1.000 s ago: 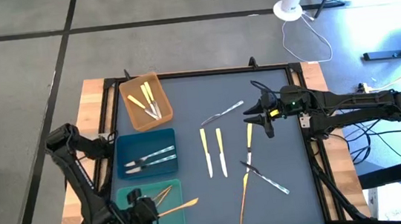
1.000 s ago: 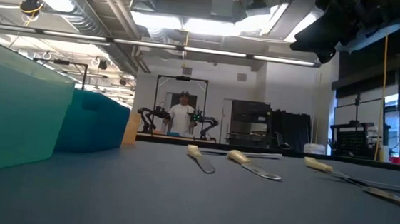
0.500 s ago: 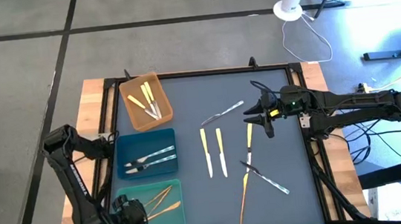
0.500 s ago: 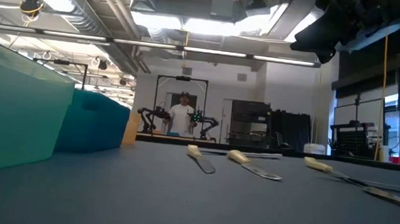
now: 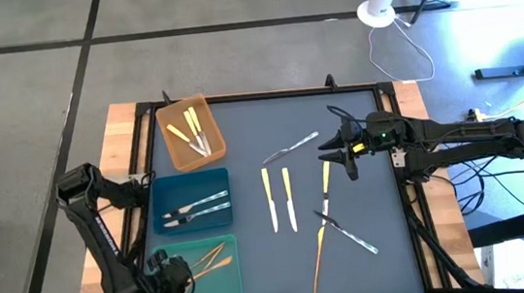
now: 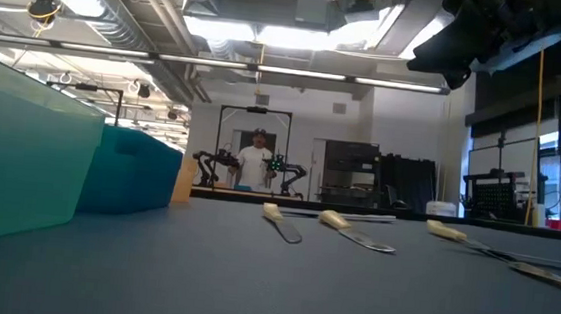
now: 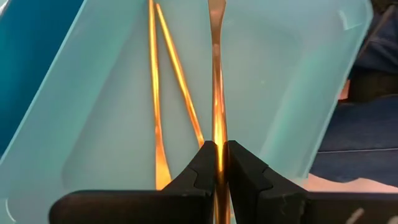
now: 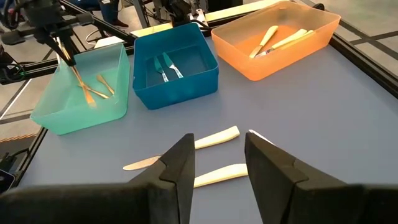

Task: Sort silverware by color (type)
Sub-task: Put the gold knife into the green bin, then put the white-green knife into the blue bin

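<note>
Three trays in a row down the left edge of the table [image 5: 240, 120], loose silverware spread over the middle.

Far tray [image 5: 189, 133] sits at the far-left corner, middle tray [image 5: 191, 208] just behind the near tray [image 5: 207, 274] at the near-left corner, each with a few utensils in it. Two knives [image 5: 279, 199] lie side by side mid-table. Toward the right edge, one utensil [image 5: 291, 147] lies farther back and a crossed bunch [image 5: 334, 225] runs toward the near edge.
</note>
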Robot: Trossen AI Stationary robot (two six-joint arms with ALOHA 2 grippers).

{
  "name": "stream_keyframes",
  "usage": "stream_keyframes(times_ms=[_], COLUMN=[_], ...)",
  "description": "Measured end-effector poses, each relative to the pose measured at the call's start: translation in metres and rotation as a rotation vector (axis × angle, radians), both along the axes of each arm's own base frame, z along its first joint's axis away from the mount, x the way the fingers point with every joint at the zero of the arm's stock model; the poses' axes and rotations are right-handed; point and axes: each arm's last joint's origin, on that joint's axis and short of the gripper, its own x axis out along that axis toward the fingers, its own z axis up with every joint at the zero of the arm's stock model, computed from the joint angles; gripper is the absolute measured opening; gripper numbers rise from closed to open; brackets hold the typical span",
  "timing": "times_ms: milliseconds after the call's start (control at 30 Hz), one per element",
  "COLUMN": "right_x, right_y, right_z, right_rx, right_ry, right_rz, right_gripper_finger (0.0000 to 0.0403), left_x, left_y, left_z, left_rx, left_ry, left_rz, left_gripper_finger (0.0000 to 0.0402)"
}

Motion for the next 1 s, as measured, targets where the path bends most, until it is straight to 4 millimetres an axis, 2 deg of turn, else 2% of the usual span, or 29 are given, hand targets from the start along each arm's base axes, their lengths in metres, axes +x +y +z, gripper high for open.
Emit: stream_keyframes(times_ms=[333,667,1000], right_x=[0.0,0.0,0.0], right_y=[0.0,0.0,0.0], right_z=[0.0,0.0,0.0], right_rx=[0.0,0.0,0.0], right_ry=[0.0,0.0,0.001], right_rz=[0.0,0.0,0.0], right_gripper_finger=[0.0129,0.0129,0.0129], left_x=[-0.004,-0.008,-0.009], left_y=[0.005,0.009,0.008], left_z=[-0.015,-0.024,-0.024], left_rx=[-0.013,-0.079,-0.083], left_ry=[0.064,0.143,0.149], left_rz=[0.03,0.206,0.209], left_gripper_finger=[0.0021,0.0084,0.0125])
